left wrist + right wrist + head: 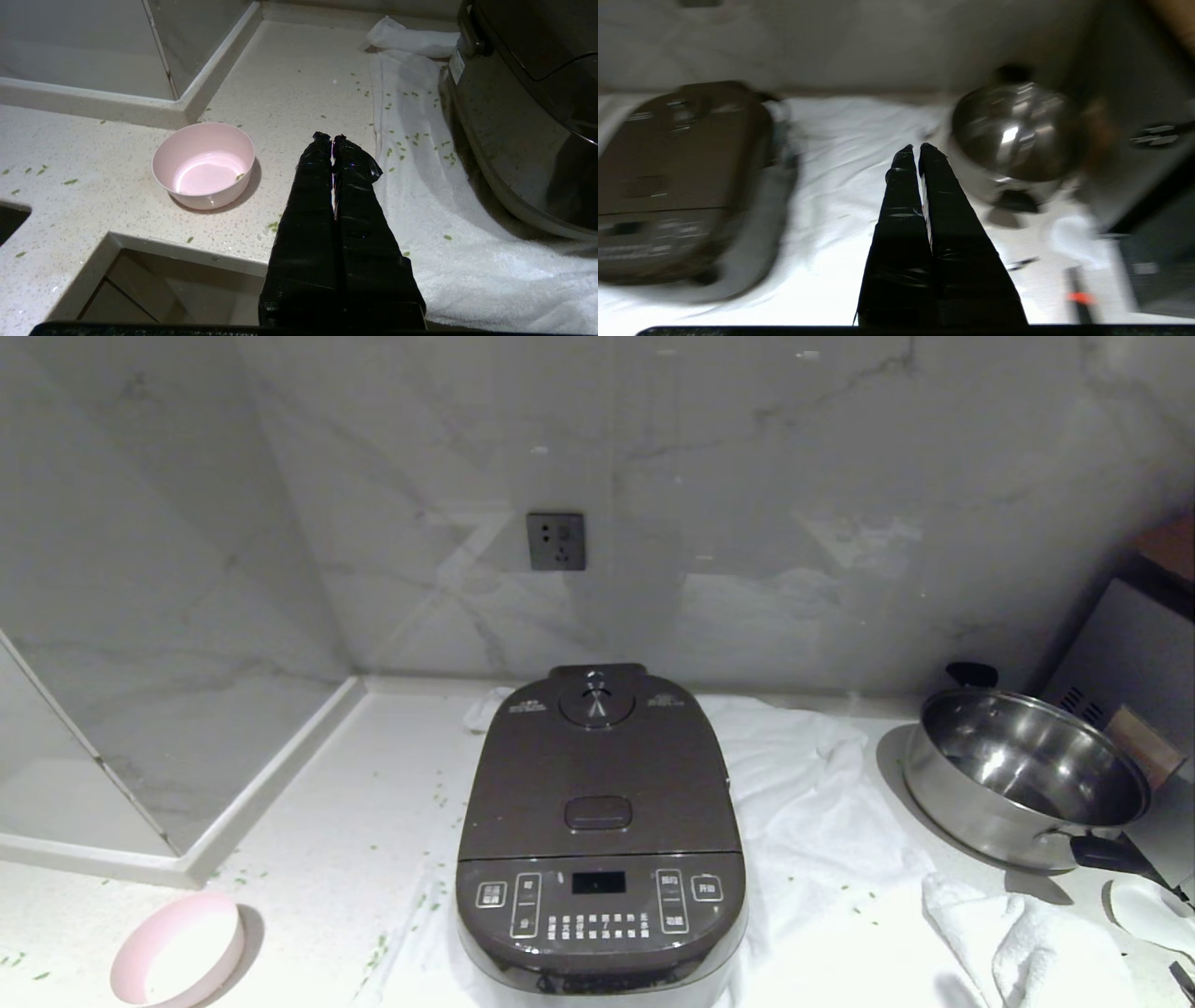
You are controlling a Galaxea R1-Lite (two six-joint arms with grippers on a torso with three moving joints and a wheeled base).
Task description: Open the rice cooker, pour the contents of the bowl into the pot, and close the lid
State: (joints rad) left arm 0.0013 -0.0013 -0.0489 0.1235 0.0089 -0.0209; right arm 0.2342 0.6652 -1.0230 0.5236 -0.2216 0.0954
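Observation:
The dark rice cooker [602,905] stands in the middle of the counter on a white towel, its lid [597,775] down, so the pot is hidden. At the front left sits the pink bowl [177,950], upright, and in the left wrist view the bowl [203,164] holds a single green bit [239,176]. More green bits lie scattered on counter and towel. My left gripper [331,136] is shut and empty, hovering between bowl and cooker [528,116]. Shut and empty too, my right gripper [916,148] hangs over the towel between the cooker [682,177] and a steel pan.
A shiny steel pan [1022,775] with black handles stands right of the cooker, and a crumpled white towel [1036,943] lies in front of it. A grey appliance [1139,663] fills the far right. A raised ledge [271,784] bounds the counter on the left.

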